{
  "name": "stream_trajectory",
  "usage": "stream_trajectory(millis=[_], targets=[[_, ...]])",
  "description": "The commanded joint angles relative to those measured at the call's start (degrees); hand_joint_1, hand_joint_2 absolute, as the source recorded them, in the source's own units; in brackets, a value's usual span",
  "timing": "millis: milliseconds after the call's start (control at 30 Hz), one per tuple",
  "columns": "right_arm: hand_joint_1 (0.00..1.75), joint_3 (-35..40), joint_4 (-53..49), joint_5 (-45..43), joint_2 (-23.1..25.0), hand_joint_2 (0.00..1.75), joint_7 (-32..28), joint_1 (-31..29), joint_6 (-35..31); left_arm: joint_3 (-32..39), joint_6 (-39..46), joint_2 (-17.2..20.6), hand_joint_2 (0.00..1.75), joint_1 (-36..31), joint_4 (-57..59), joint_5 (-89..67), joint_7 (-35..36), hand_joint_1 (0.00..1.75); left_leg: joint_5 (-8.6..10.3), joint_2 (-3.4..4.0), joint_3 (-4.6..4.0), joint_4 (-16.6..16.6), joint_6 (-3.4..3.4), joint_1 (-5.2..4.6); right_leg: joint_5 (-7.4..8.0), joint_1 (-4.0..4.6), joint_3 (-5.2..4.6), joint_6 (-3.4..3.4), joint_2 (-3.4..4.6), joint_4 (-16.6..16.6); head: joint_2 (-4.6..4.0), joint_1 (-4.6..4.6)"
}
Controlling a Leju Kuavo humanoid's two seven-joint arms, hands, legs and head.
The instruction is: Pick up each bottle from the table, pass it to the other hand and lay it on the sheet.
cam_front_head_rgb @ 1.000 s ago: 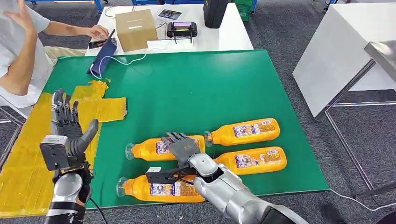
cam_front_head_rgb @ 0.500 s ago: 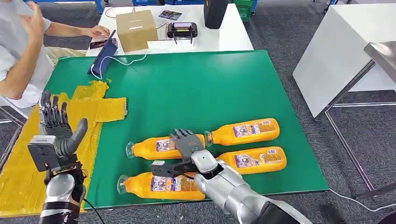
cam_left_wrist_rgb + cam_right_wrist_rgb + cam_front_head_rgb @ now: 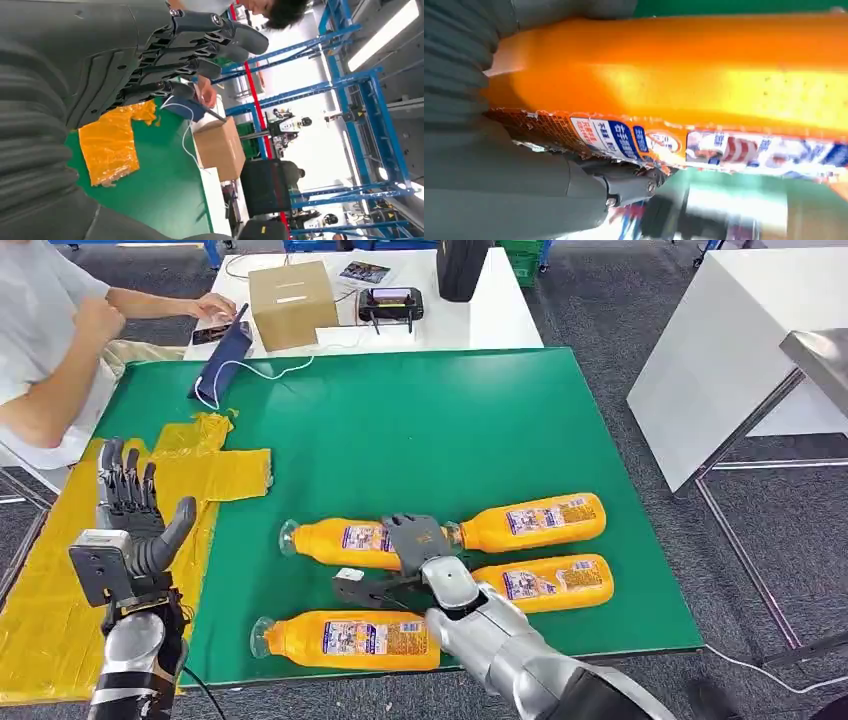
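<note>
This is a robotics lab or test hall in an industrial building. Blue steel racking (image 3: 345, 85) rises to a high ceiling with strip lights, and other robots (image 3: 292, 125) stand on the floor beyond. A green-covered work table (image 3: 420, 430) sits on grey carpet, a white table (image 3: 500, 310) against its far edge carrying a cardboard box (image 3: 290, 302) and a handheld controller (image 3: 390, 302) (cables trailing).

Open green counter (image 3: 420, 430) lies between the orange bottles (image 3: 540, 522) and the yellow sheet (image 3: 215, 475). A blue pouch (image 3: 222, 362) with white cable (image 3: 262, 370) occupies the far-left corner.
</note>
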Motion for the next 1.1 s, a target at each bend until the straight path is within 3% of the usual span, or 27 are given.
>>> stream_trajectory(millis=[33, 67, 100, 200, 267, 367, 500, 533, 633, 933, 1067, 1100], targets=[[1.75, -37.6, -33.1, 9.2, 1.0, 1.75, -25.3, 14.9, -13.8, -3.2, -0.3, -0.5, 1.75, -0.7, 2.2, 0.8, -0.3, 0.00, -0.03, -0.21, 0.00, 0.0, -0.04, 0.05, -0.06, 0.02, 0.05, -0.06, 0.08, 0.0, 0.00, 0.00], [1.75, -44.7, -38.5, 5.7, 4.0, 1.75, -34.3, 16.5, -13.8, -3.6, -0.3, -0.4, 1.75, -0.5, 2.1, 0.9, -0.4, 0.00, -0.12, -0.35, 0.06, 0.1, -0.07, 0.09, -0.17, 0.04, 0.17, -0.10, 0.15, 0.0, 0.00, 0.04], [1.75, -46.5, -43.8, -0.3, 4.0, 1.75, -38.7, 17.9, -13.8, -4.1, -0.6, -0.3, 1.75, -0.2, 1.7, 1.4, -0.6, 0.00, -0.06, -0.13, -0.07, 0.0, -0.06, 0.04, -0.07, 0.03, -0.02, -0.07, 0.16, 0.1, 0.00, 0.04], [1.75, -46.7, -45.0, -1.6, 4.0, 1.75, -39.3, 18.2, -13.8, -4.3, -0.6, -0.2, 1.75, -0.1, 1.7, 1.4, -0.6, 0.00, 0.00, -0.42, -0.24, 0.0, -0.04, 0.03, -0.09, 0.06, -0.11, -0.06, -0.15, 0.0, 0.00, -0.02], [1.75, -47.6, -51.3, -8.9, 4.0, 1.75, -42.7, 20.0, -13.8, -5.0, -0.6, 0.1, 1.75, 0.5, 1.0, 1.4, -0.6, 0.00, -0.08, -0.75, -0.13, 0.1, -0.06, 0.11, -0.22, 0.08, 0.09, -0.12, -0.21, 0.1, 0.00, 0.00], [1.75, -46.6, -59.9, -20.4, 4.0, 1.75, -47.0, 23.3, -13.8, -5.6, -0.7, 0.8, 1.75, 1.7, -0.8, 1.2, -0.5, 0.00, -0.01, -0.51, -0.29, 0.0, -0.01, 0.02, -0.09, 0.02, -0.14, -0.07, -0.23, 0.0, 0.00, 0.04], [1.75, -44.2, -62.3, -22.5, 4.0, 1.75, -45.6, 24.7, -13.8, -5.9, -1.1, 1.1, 1.75, 2.5, -2.0, 0.7, -0.1, 0.00, -0.06, -0.54, -0.19, 0.0, -0.04, 0.02, -0.13, 0.01, -0.03, -0.09, -0.18, 0.0, 0.00, 0.02], [1.75, -40.7, -61.1, -23.8, 4.0, 1.75, -44.0, 25.5, -13.8, -6.4, -1.9, 1.1, 1.75, 3.6, -3.6, 0.4, 0.0, 0.00, -0.12, -0.56, -0.11, 0.1, -0.07, 0.06, -0.17, 0.03, 0.06, -0.13, -0.07, 0.0, 0.00, 0.00], [1.75, -38.3, -60.0, -20.6, 3.5, 1.75, -41.8, 25.8, -13.8, -7.6, -3.1, 1.2, 1.75, 5.0, -6.1, -0.4, 0.1, 0.00, -0.12, -0.31, -0.08, 0.0, -0.07, 0.06, -0.11, 0.05, 0.02, -0.12, 0.07, 0.0, 0.00, 0.00], [1.75, -28.2, -53.5, -23.6, -3.3, 1.75, -33.3, 21.8, -13.4, -11.1, -5.8, 2.2, 1.75, 6.1, -10.6, -1.5, 0.3, 0.00, -0.06, -0.21, -0.14, 0.0, -0.03, 0.12, -0.04, 0.11, -0.04, -0.09, 0.09, -0.1, 0.00, 0.02], [1.75, -22.1, -51.4, -25.7, -6.7, 1.75, -28.4, 19.5, -6.8, -12.1, -8.4, 2.6, 1.75, 6.0, -11.7, -0.4, -0.2, 0.00, -0.03, -0.18, -0.17, 0.0, -0.03, 0.09, -0.02, 0.10, -0.06, -0.07, -0.01, -0.1, 0.00, 0.00], [1.71, -19.0, -50.3, -26.5, -8.2, 1.75, -27.3, 18.3, -1.0, -12.8, -9.4, 3.0, 1.75, 5.7, -12.0, -0.4, -0.5, 0.00, -0.09, -0.18, -0.08, 0.0, -0.05, 0.12, -0.05, 0.11, 0.03, -0.11, 0.18, 0.0, 0.00, 0.00]])
